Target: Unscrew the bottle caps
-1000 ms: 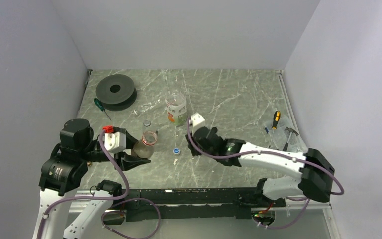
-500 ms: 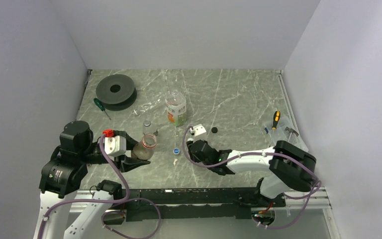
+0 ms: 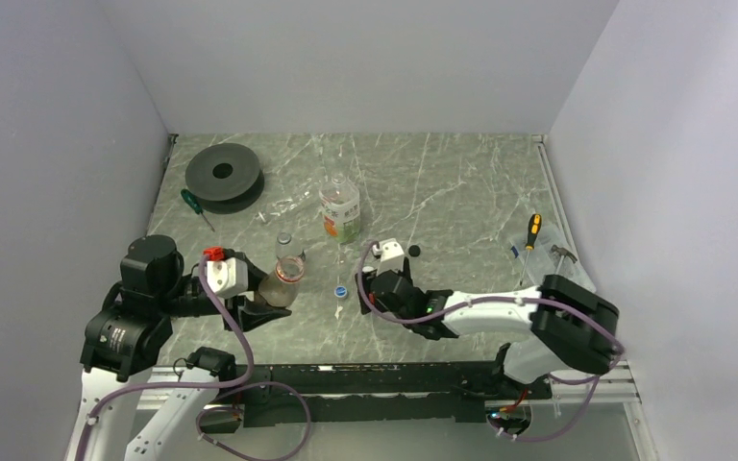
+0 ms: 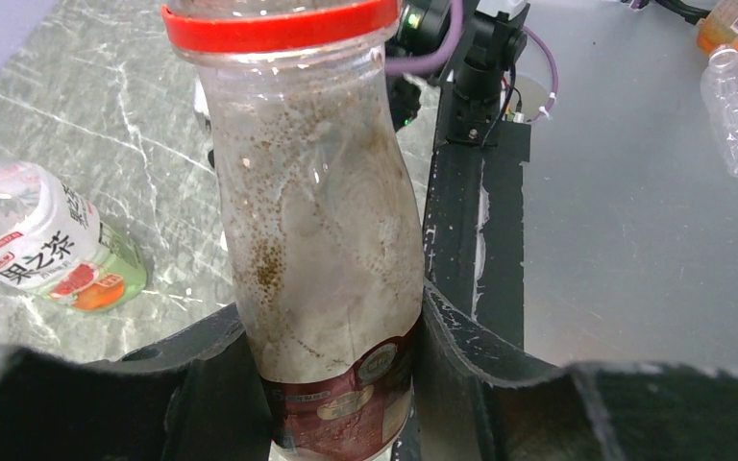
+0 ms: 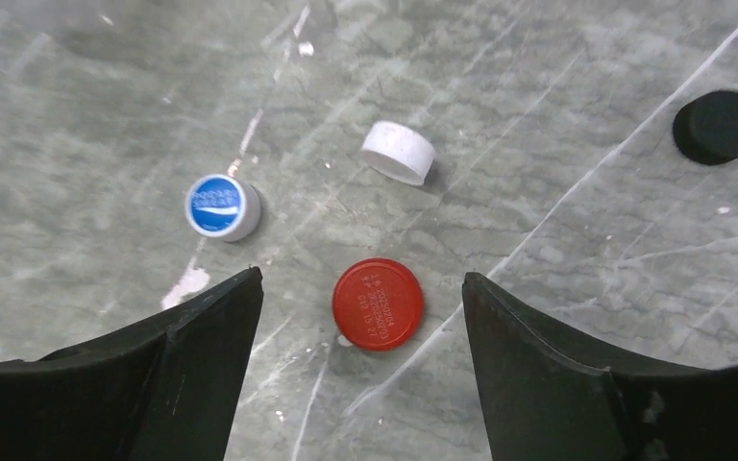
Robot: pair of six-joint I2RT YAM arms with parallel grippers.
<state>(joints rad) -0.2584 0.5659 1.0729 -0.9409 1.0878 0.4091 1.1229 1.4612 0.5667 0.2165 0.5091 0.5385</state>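
Bare marble across the upper middle and upper right of the top view, through to the back wall. Blocked at upper left by black disc [image 3: 223,173] and green screwdriver [image 3: 195,206]. Crowded left of centre: large bottle [image 3: 340,211], small clear bottle [image 3: 284,244], red-brown bottle [image 3: 285,279] clamped in left gripper [image 3: 264,305]. Orange-handled screwdriver [image 3: 532,230] at right edge. Between spread jaws of right gripper [image 5: 360,279], red cap [image 5: 378,303], touching neither; blue cap [image 5: 218,206], white cap [image 5: 399,152] just beyond.

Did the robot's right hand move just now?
Yes. The right hand has come down toward the table top, lower than a second ago.
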